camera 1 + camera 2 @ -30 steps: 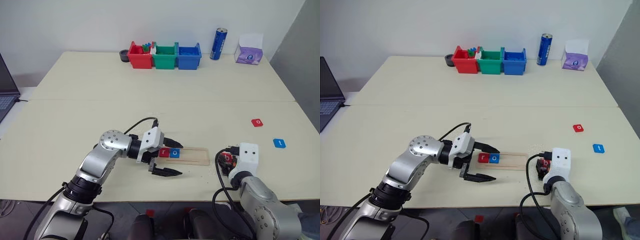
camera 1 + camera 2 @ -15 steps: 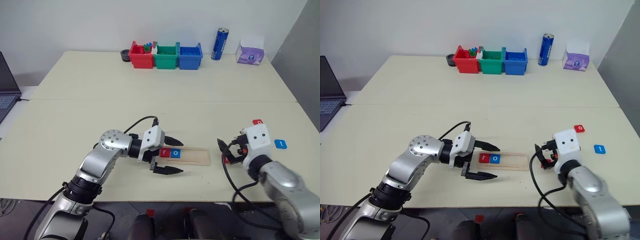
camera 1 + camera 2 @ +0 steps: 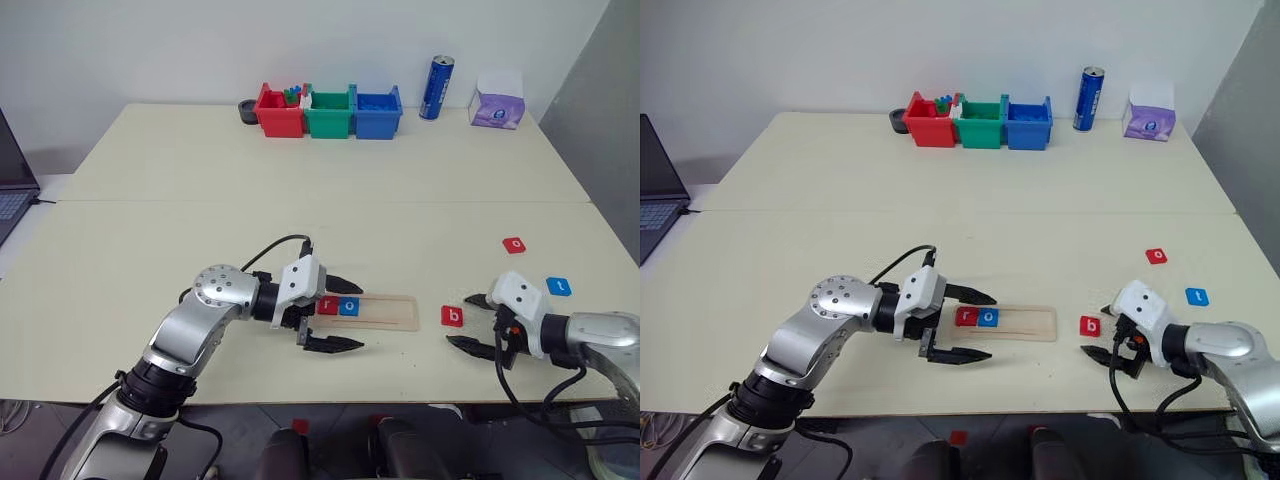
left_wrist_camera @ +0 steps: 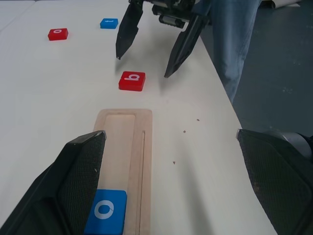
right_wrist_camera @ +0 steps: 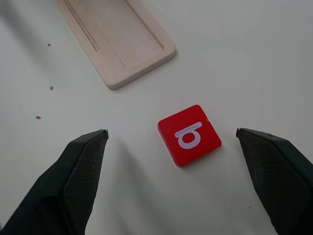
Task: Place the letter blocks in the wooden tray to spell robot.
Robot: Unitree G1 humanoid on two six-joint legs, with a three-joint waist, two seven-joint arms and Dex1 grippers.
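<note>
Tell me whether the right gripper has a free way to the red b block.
Probably yes. The right gripper stands with jaws open just beside the red b block, which lies flat on the table off the wooden tray; nothing lies between them.

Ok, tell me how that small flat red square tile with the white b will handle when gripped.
The small flat red square tile with the white b looks rigid and probably light. It lies flat on the smooth table, so it will likely slide, not roll, if nudged. Its low edges leave little to pinch.
</note>
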